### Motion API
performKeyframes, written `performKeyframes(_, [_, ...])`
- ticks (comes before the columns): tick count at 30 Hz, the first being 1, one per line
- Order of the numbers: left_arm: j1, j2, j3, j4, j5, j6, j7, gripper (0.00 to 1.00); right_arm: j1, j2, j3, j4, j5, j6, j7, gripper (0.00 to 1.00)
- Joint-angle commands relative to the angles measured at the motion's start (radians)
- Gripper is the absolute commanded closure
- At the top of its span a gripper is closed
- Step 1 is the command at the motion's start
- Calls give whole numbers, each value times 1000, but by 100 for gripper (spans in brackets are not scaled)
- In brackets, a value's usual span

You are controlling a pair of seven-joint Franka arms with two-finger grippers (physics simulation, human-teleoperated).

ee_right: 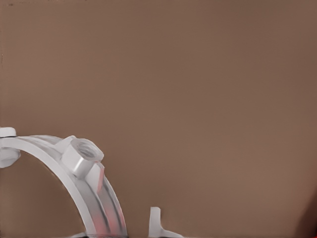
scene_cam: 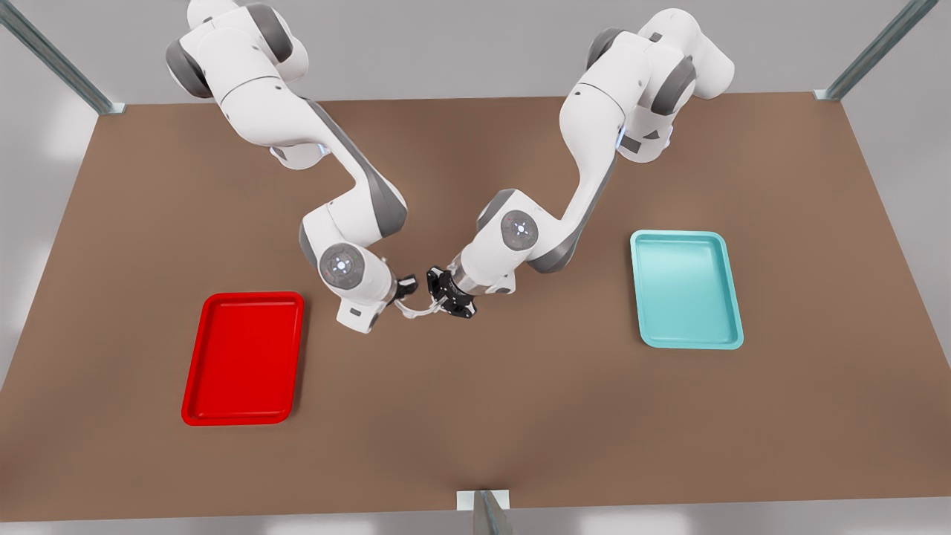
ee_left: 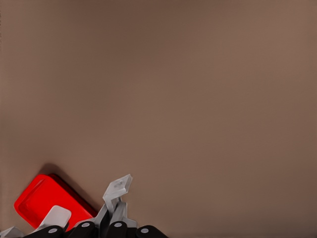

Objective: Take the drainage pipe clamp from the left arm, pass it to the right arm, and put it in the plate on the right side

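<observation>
The drainage pipe clamp (scene_cam: 418,310), a thin white half-ring, hangs above the table's middle between the two grippers. My left gripper (scene_cam: 440,300), on the arm at the front view's right, is shut on it. In the left wrist view the clamp's tab (ee_left: 118,188) sticks out past the black fingers (ee_left: 84,228). My right gripper (scene_cam: 406,287), on the arm at the front view's left, sits right at the clamp's other end. The right wrist view has the clamp (ee_right: 81,168) very close, its arc and nut boss showing. The red plate (scene_cam: 244,358) (ee_left: 37,198) lies at the front view's left.
A teal tray (scene_cam: 686,288) lies on the brown table (scene_cam: 475,416) at the front view's right. Metal frame posts stand at the table's far corners, and one post (scene_cam: 483,513) stands at the middle of the near edge.
</observation>
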Motion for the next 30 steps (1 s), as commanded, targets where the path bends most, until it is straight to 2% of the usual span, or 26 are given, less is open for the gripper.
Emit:
performKeyframes(1, [-6, -1, 2, 1, 9, 15, -511, 75, -4, -2, 1, 0, -17, 6, 50, 79])
performKeyframes(2, [-14, -1, 2, 1, 11, 21, -510, 52, -4, -2, 1, 0, -17, 4, 50, 79])
performKeyframes(3, [-14, -1, 3, 1, 11, 21, -510, 14, -4, -2, 1, 0, -17, 3, 50, 79])
performKeyframes(4, [-14, -3, 3, 1, 11, 21, -511, 0, -4, -2, 1, 0, -17, 3, 50, 79])
performKeyframes(8, [-12, -31, 3, 0, 57, 9, -510, 0, -16, -7, 1, 0, -17, -5, 45, 79])
performKeyframes(10, [26, -73, 8, 0, 84, -59, -361, 0, -31, -9, 1, -6, -17, 0, 45, 79])
performKeyframes(12, [126, -118, 8, 0, 83, -248, 67, 0, -73, -9, 1, -18, -18, 7, 12, 79])
performKeyframes(15, [287, -146, 10, 0, 83, -570, 935, 0, -197, -29, 1, -57, -29, -2, -93, 79])
performKeyframes(17, [414, -152, 13, 0, 86, -651, 1510, 0, -252, -30, 1, -58, -84, 1, -93, 79])
performKeyframes(21, [557, -270, 28, -2, 327, -791, 2509, 0, -404, 10, -1, -77, -143, 30, -229, 79])
performKeyframes(22, [602, -316, 5, -11, 416, -844, 2630, 0, -444, 24, -1, -93, -143, 55, -258, 79])
performKeyframes(23, [684, -396, -75, -48, 420, -851, 2678, 0, -488, 37, 1, -116, -143, 60, -258, 79])
performKeyframes(26, [686, -587, -70, -247, 439, -746, 2839, 0, -577, 97, 1, -123, -141, 95, -364, 79])
performKeyframes(30, [676, -649, -29, -299, 450, -713, 2859, 0, -629, 137, -1, -121, -143, 113, -427, 79])
